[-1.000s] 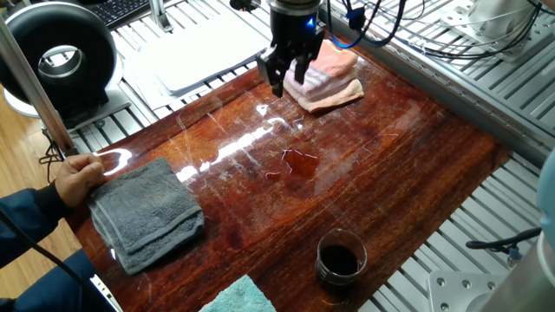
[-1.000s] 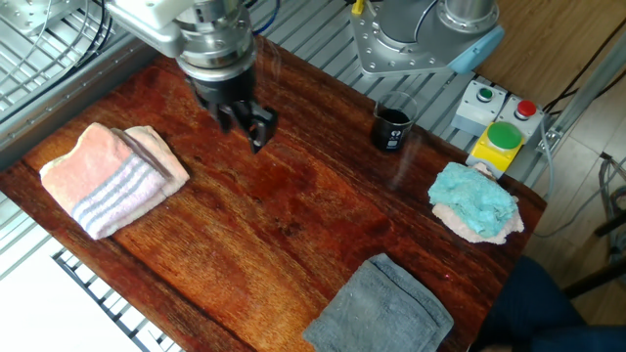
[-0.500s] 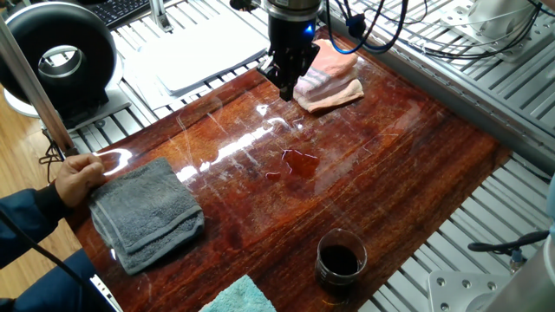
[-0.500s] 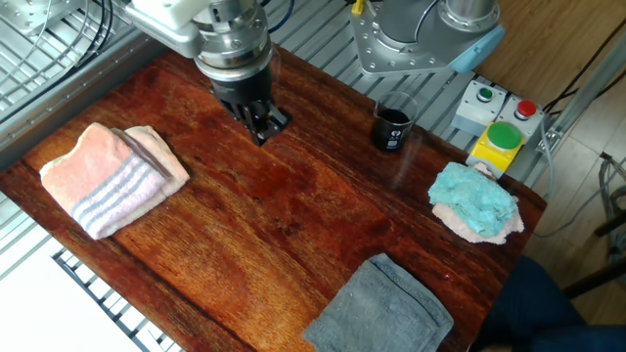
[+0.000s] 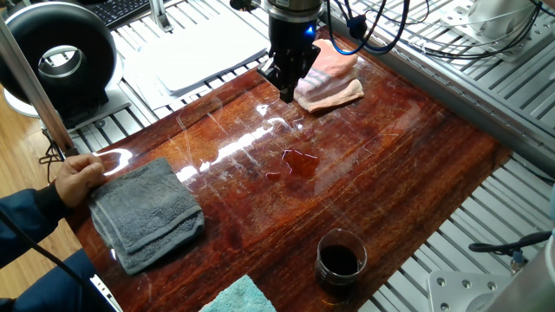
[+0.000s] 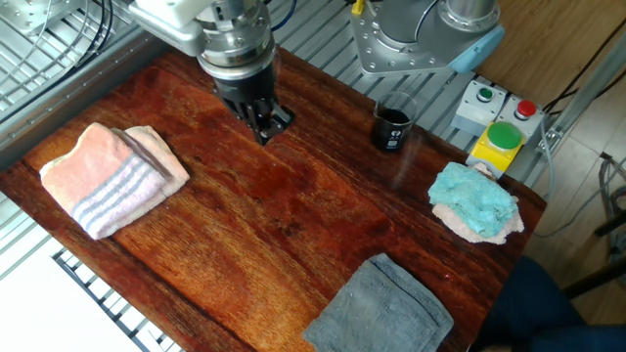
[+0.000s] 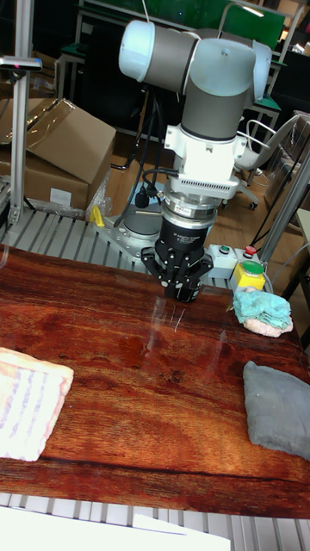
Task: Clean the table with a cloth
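Cleaning not yet begun: the tool (image 6: 266,125), clenched and empty, hovers above the table (image 5: 408,173) beside the untouched pink cloth (image 6: 110,178) at frame left, the brown spill (image 5: 299,162) unwiped.

The gripper (image 6: 269,124) hangs over the table (image 6: 245,225), fingers close together and holding nothing, well apart from the folded pink cloth (image 6: 110,179). A dark cup (image 6: 392,127), teal cloth (image 6: 474,200) and grey towel (image 6: 381,305) sit farther along.
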You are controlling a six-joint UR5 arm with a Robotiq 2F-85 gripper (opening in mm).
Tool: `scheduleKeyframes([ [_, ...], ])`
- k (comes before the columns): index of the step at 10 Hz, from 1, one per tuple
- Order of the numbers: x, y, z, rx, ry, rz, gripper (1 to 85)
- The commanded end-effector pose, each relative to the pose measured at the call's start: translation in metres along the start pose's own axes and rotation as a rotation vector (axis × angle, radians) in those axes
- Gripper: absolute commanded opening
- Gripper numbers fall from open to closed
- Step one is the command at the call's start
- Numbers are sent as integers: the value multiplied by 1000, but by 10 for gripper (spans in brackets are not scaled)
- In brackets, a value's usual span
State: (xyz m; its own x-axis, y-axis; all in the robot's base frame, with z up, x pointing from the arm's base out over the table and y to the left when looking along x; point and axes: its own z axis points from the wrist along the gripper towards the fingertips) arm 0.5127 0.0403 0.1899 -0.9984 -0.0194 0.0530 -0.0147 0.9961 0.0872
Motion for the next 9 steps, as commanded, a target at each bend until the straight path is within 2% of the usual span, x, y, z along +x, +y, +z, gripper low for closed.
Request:
scheduleKeyframes([
  [1,-4,0,0,-11,-3,0,10],
  [3,-19,-18,0,20,-10,-17,10],
  [5,-45,-57,4,45,-26,-50,10],
  [7,-71,-129,16,81,-16,-154,10],
  [8,-77,-162,31,109,-18,-222,10],
  [9,-79,-195,47,167,-19,-287,13],
])
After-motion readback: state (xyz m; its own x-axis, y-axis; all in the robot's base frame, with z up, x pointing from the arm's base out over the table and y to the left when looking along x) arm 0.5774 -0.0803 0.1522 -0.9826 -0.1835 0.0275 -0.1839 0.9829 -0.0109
